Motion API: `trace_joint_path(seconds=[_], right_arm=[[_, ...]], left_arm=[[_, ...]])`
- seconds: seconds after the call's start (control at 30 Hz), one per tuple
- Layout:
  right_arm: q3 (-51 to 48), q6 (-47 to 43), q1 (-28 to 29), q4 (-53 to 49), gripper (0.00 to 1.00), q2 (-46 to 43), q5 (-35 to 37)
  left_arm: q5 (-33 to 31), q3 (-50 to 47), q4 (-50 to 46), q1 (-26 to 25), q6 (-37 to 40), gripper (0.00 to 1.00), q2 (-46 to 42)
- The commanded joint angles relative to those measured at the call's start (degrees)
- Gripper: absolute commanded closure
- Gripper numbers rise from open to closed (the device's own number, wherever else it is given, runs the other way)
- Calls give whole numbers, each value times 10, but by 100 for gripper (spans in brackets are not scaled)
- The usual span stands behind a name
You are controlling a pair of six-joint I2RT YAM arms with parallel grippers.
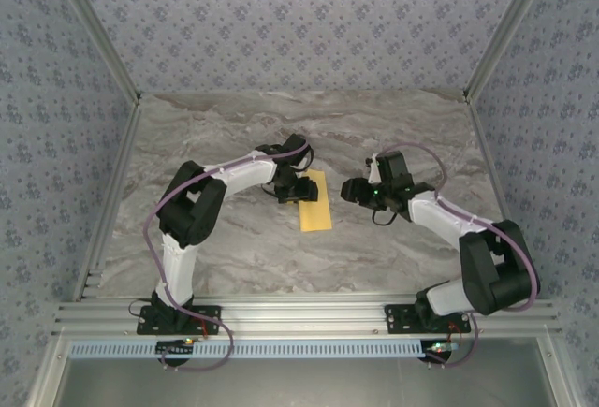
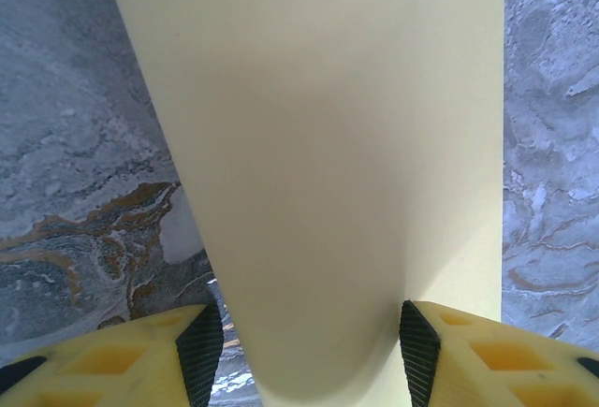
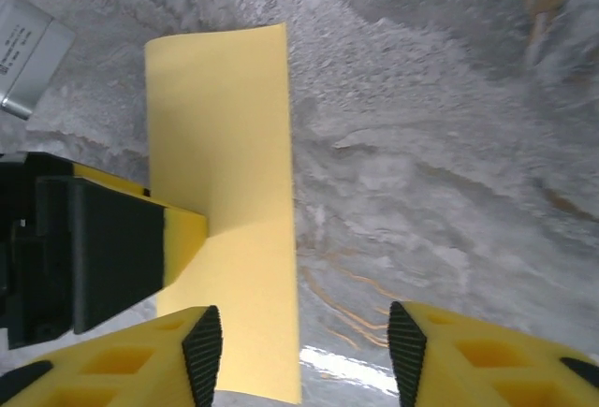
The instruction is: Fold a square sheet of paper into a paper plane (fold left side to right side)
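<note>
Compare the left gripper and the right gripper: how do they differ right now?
The left gripper is on the yellow paper, the right gripper beside it over the table. Paper rises between the left gripper's jaws; the right gripper's jaws hold nothing. Both have jaws apart.

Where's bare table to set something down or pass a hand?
Free: the far strip of table, past the paper, and the near-centre patch between the paper and the table's near edge. Crowded: mid-table, where the left gripper sits on the paper's left edge and the right gripper hangs just right of it.
</note>
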Motion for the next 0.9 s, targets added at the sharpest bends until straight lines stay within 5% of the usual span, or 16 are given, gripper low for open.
trace_joint_path(seconds=[0.0,0.23,0.87], right_arm=[[-2,33,14,60,58,39,-66],[46,55,45,86,90,125,-86],[98,42,66,12,92,215,-39]], left_arm=[[2,-1,0,-11,6,44,35],[1,-2,1,-11,5,44,36],[-1,-3,-2,-12,5,44,35]])
